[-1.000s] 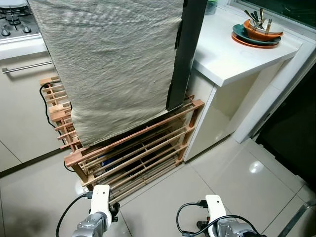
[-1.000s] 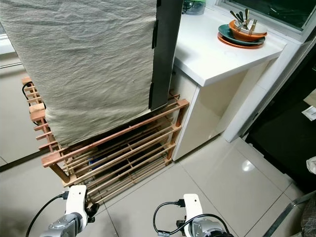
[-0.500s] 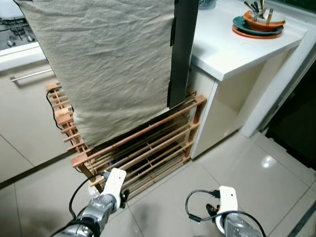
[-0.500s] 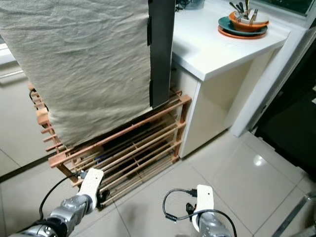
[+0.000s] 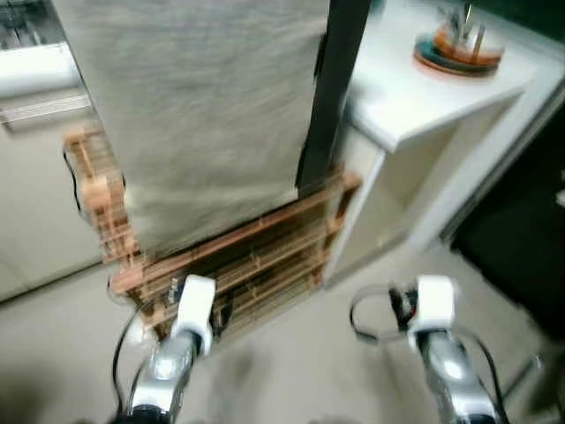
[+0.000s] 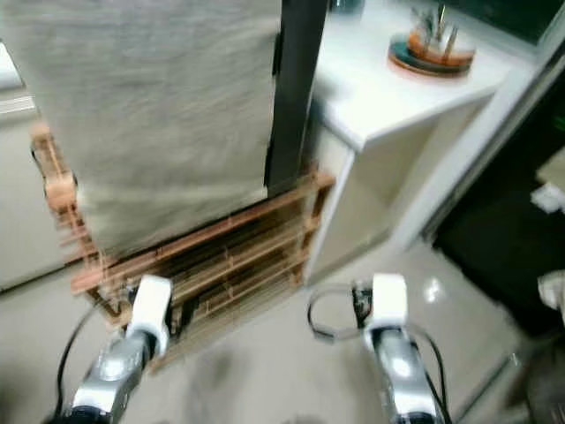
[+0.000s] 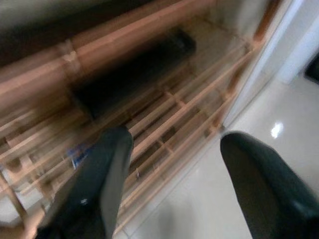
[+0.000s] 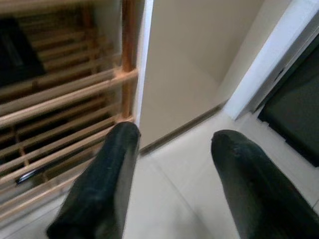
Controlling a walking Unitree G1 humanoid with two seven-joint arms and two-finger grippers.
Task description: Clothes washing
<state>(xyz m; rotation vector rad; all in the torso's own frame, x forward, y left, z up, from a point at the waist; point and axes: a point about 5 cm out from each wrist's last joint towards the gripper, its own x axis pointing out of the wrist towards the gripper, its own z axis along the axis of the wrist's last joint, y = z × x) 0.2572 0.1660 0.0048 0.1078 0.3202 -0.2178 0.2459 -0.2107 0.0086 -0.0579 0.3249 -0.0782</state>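
- Left eye view, blurred: a grey-green cloth (image 5: 203, 115) hangs flat over a wooden rack (image 5: 238, 256) beside the white worktop (image 5: 424, 97), spread out apparently to dry.
- Left hand (image 7: 172, 149) is spread wide and empty, aimed at the rack's lower slats, with the cloth above and ahead of it.
- Right hand (image 8: 172, 144) is likewise parted and empty, near the rack's end post and the floor (image 8: 179, 199).
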